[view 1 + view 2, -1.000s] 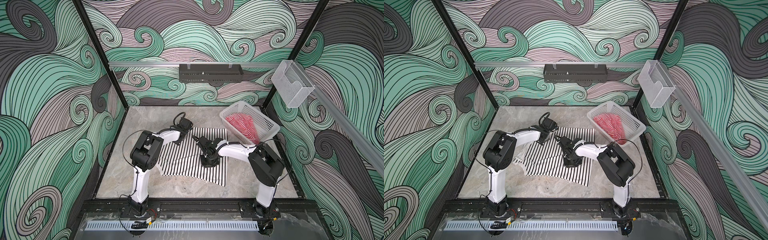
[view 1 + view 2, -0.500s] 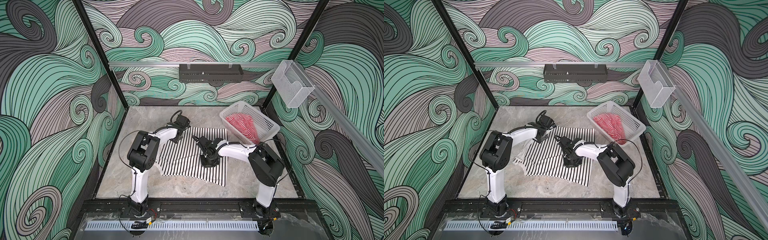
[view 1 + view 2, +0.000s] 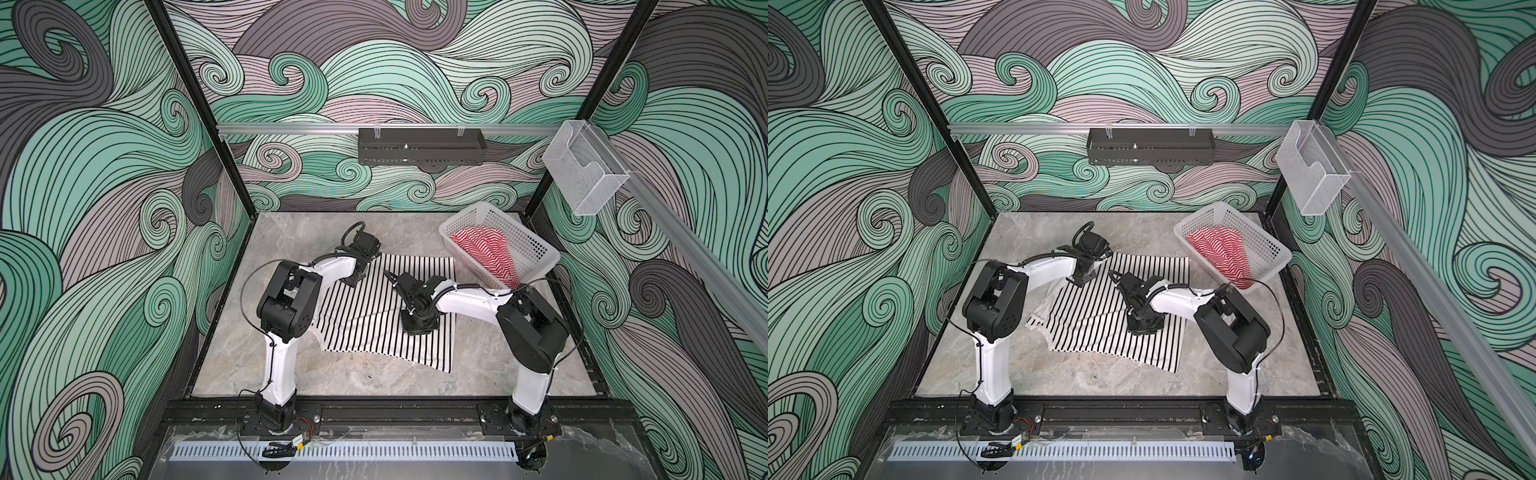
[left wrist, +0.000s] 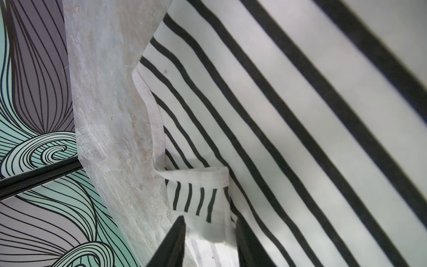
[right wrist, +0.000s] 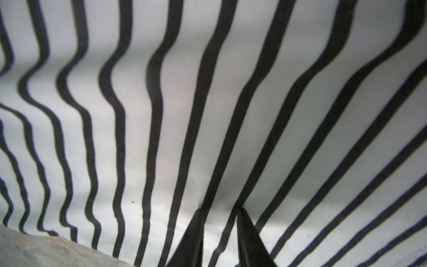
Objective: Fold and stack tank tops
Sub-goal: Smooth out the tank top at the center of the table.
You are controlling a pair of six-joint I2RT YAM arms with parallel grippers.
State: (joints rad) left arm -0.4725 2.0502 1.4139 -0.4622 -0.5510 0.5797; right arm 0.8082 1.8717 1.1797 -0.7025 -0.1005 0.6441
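The black-and-white tank top (image 3: pixel 374 332) (image 3: pixel 1100 328) lies spread on the marble table, its left shoulder part rumpled. My left gripper (image 3: pixel 351 282) (image 4: pixel 210 223) is at the top's far left edge, partly open around a white-trimmed strap fold; the cloth beside it hangs raised close to the wrist camera. My right gripper (image 3: pixel 417 328) (image 5: pixel 220 209) points down on the middle right of the same top, fingertips dug into the cloth, with a pinch of it between them and stripes drawn toward them. The red-and-white tank top (image 3: pixel 482 249) (image 3: pixel 1219 249) lies crumpled in the basket.
The white perforated basket (image 3: pixel 536 266) stands at the back right corner, close to the right arm. A black tray (image 3: pixel 419 145) and a clear holder (image 3: pixel 586 174) hang on the wall rails. Bare marble table (image 3: pixel 291 374) shows in front and at the left.
My left gripper has shifted slightly toward the back with its fingers partly open, and its elbow has swung a little. The right arm has stayed put.
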